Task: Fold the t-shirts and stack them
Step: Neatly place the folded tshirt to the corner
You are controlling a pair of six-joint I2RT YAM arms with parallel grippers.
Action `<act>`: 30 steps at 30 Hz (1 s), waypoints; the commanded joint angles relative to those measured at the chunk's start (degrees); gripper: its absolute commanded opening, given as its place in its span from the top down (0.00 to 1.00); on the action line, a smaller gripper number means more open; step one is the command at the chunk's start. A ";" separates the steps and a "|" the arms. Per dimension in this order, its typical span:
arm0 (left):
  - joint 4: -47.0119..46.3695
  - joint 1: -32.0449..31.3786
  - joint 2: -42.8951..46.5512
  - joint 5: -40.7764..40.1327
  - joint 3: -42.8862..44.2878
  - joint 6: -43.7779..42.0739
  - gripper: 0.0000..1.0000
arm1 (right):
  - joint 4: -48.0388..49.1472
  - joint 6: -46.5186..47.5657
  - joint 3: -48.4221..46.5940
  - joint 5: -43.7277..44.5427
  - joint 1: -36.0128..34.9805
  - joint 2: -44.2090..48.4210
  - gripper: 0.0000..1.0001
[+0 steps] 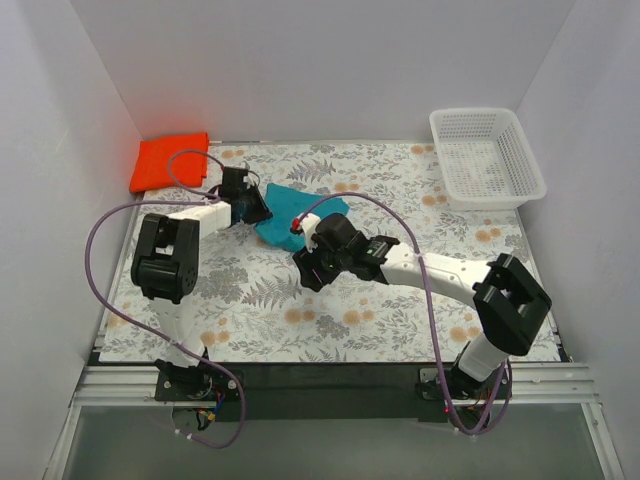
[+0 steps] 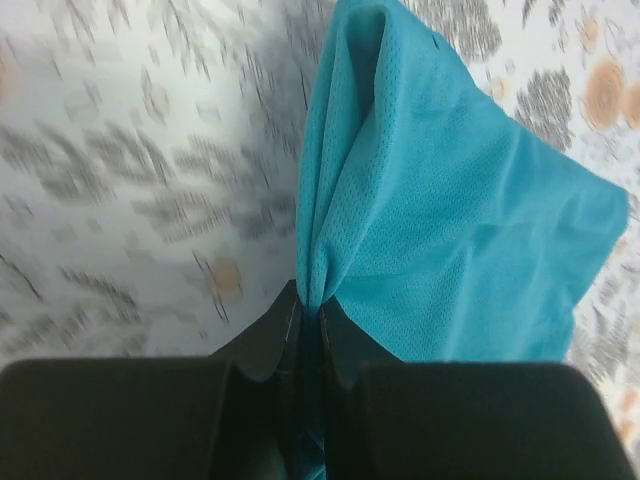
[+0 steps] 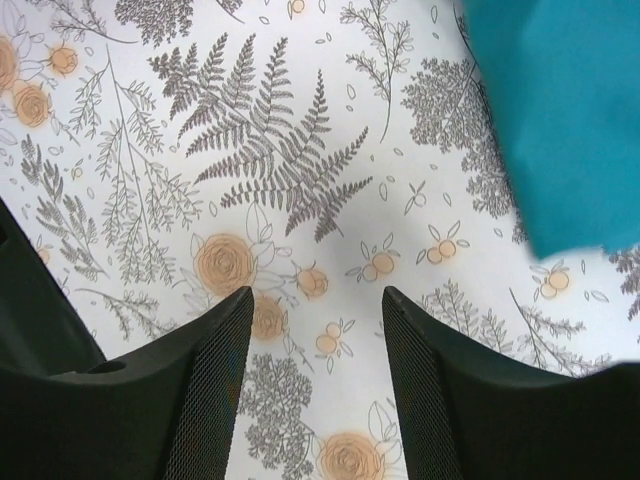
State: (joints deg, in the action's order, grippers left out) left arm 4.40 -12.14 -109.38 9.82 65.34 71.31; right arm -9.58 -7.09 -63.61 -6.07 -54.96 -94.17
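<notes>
Your left gripper (image 2: 310, 322) pinches the teal t-shirt (image 2: 450, 220), your right gripper (image 3: 315, 305) stands open, empty: draw the cloth flat, quickly.

You are looking at a table under a white cloth printed with grey ferns and orange flowers (image 1: 400, 300), boxed in by plain white matte walls (image 1: 300, 60) at the back and both sides. The light is soft and even. Along the near edge run a black strip (image 1: 330, 378) and a silver metal rail (image 1: 330, 400).
</notes>
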 commanded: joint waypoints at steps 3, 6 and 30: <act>9.13 2.56 -7.49 -9.02 12.86 -16.28 1.00 | -2.62 0.41 4.81 1.14 0.29 6.36 0.38; 10.35 3.26 -13.20 -14.46 20.95 -22.07 1.00 | -3.86 0.24 7.01 1.32 0.29 8.56 0.37; 13.79 8.97 -35.37 -33.72 62.80 -50.47 1.00 | -14.32 -8.99 7.54 -0.44 0.47 7.16 0.02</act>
State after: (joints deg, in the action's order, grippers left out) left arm 18.85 -4.25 -145.84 -19.64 124.86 25.78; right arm -21.43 -14.72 -53.12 -6.68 -54.70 -86.91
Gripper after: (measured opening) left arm 0.044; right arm 0.982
